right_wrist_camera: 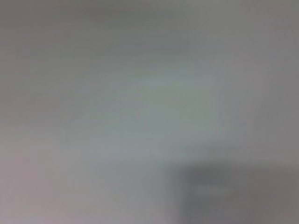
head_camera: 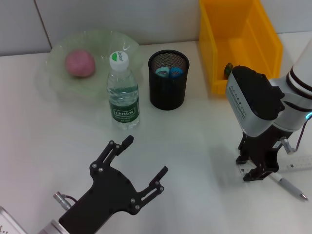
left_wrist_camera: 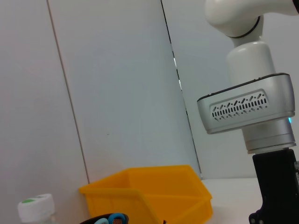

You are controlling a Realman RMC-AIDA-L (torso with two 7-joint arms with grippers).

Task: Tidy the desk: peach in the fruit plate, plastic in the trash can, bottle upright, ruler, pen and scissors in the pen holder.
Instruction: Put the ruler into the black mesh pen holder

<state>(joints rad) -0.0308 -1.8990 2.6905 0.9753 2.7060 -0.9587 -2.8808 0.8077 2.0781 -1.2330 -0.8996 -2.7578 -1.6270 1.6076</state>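
Note:
A pink peach (head_camera: 80, 63) lies in the green glass fruit plate (head_camera: 58, 78) at the back left. The water bottle (head_camera: 123, 92) stands upright beside it, its cap (left_wrist_camera: 35, 208) also showing in the left wrist view. Blue scissors handles (head_camera: 169, 72) stick up inside the black mesh pen holder (head_camera: 168, 92). My right gripper (head_camera: 256, 170) points down at the table on the far end of a white pen (head_camera: 288, 185). The end of a clear ruler (head_camera: 300, 163) lies between the gripper's fingers. My left gripper (head_camera: 145, 156) hovers open at the front left.
A yellow bin (head_camera: 214, 53) stands at the back right, and its wall (left_wrist_camera: 168, 196) fills the low part of the left wrist view. A small dark scrap (head_camera: 227, 68) shows inside it. The right wrist view is only a grey blur.

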